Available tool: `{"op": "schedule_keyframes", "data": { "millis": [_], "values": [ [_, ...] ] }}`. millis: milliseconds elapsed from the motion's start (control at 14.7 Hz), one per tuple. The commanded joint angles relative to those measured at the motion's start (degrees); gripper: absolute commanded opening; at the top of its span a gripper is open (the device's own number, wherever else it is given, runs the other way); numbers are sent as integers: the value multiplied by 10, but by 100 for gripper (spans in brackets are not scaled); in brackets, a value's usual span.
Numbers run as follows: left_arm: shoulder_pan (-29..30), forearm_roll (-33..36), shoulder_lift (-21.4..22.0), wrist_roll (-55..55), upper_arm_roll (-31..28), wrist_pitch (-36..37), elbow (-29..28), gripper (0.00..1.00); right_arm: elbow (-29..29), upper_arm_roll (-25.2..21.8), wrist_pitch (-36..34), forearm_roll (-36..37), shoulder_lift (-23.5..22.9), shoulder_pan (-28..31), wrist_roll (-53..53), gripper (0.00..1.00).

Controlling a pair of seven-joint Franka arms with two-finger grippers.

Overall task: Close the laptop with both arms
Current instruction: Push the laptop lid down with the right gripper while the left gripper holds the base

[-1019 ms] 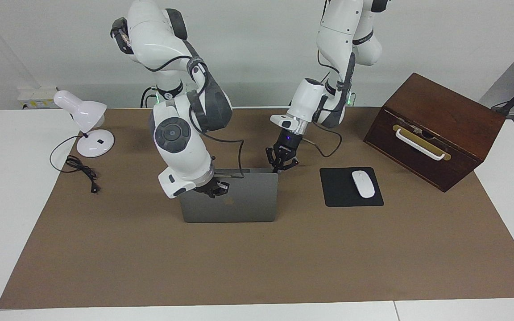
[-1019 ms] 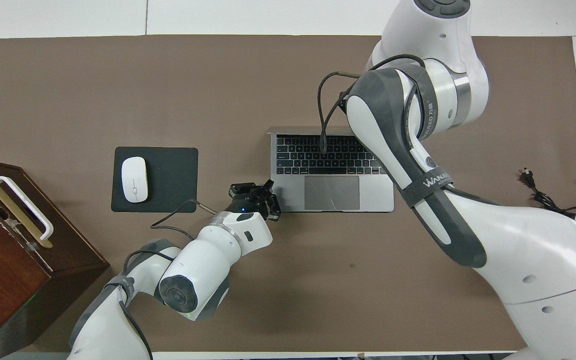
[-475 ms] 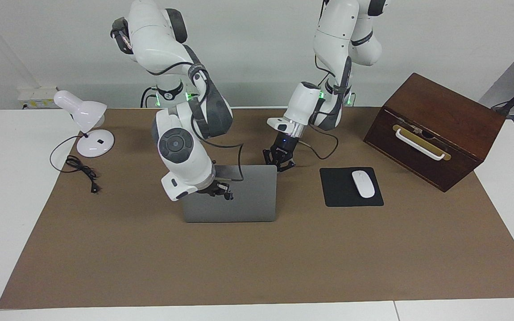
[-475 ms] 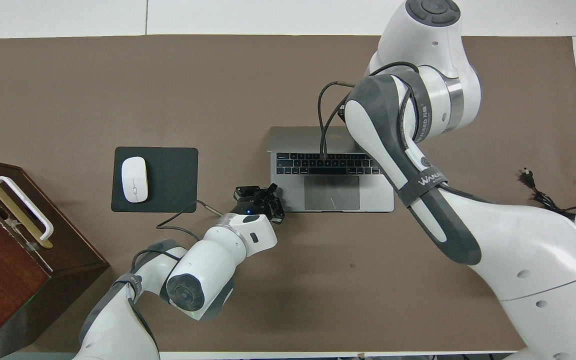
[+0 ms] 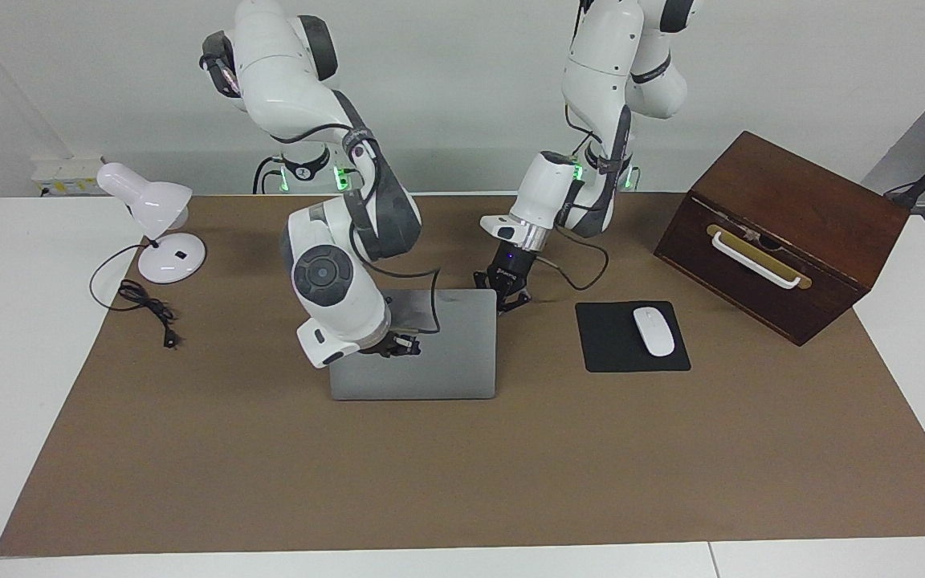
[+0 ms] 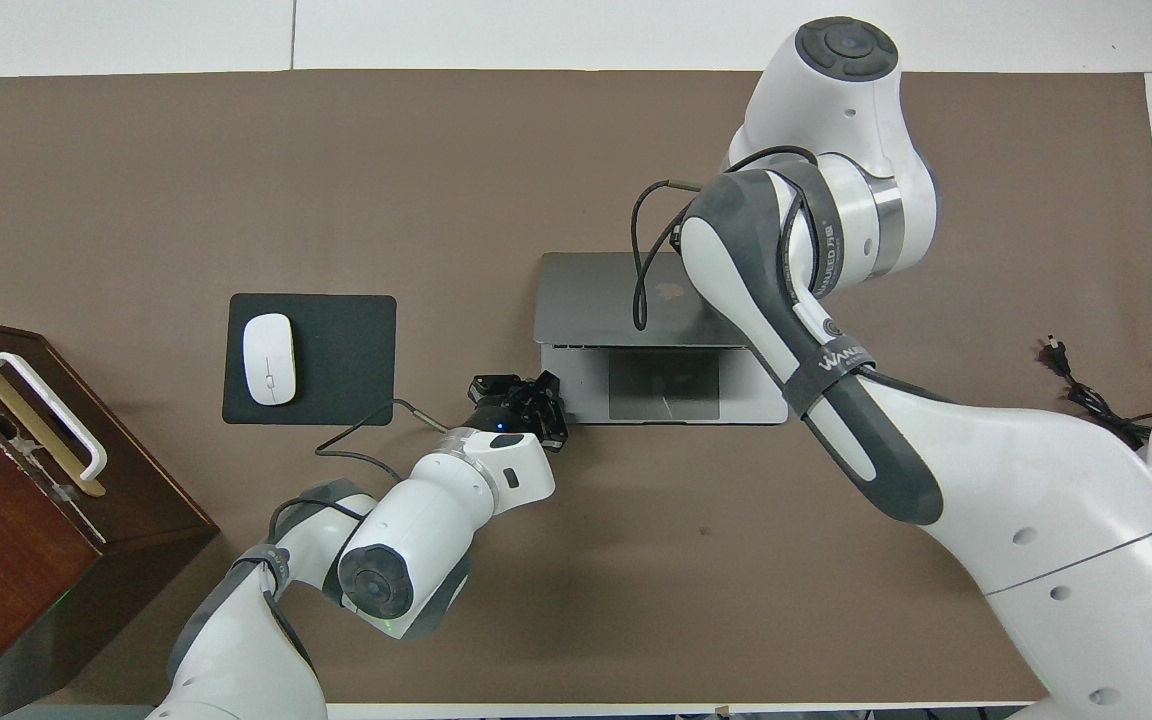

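Observation:
The silver-grey laptop [image 5: 450, 361] lies mid-table with its lid [image 6: 596, 298] tilted low over the keyboard. The apple logo [image 6: 669, 293] faces up and only the trackpad strip [image 6: 663, 385] still shows. My right gripper [image 5: 395, 343] rests on the lid's outer face, at its half toward the right arm's end. The right forearm hides it in the overhead view. My left gripper [image 5: 506, 292] is low at the corner of the laptop's base nearest the robots, toward the left arm's end. It also shows in the overhead view [image 6: 520, 393].
A black mouse pad [image 5: 612, 353] with a white mouse [image 5: 654, 331] lies beside the laptop toward the left arm's end. A wooden box [image 5: 800, 209] with a white handle stands past it. A white desk lamp [image 5: 149, 210] and its cord [image 5: 145, 305] are at the right arm's end.
The lid has swung down over the keyboard, from about upright to a low tilt. My right gripper has moved with it. My left gripper has stayed at the base's corner.

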State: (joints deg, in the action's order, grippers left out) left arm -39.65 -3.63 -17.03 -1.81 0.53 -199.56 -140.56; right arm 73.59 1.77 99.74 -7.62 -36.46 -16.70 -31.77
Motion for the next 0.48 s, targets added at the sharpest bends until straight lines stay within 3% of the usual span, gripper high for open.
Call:
{"op": "schedule_keyframes", "data": {
  "millis": [0,407],
  "values": [
    [-14,0,-10,-21,-11,-11,-4,0,52,6,38,-13,17,4,-7,0],
    [-15,0,-12,-50,-11,-11,-13,0,81,7,70,-13,19,3,-7,0]
  ]
}}
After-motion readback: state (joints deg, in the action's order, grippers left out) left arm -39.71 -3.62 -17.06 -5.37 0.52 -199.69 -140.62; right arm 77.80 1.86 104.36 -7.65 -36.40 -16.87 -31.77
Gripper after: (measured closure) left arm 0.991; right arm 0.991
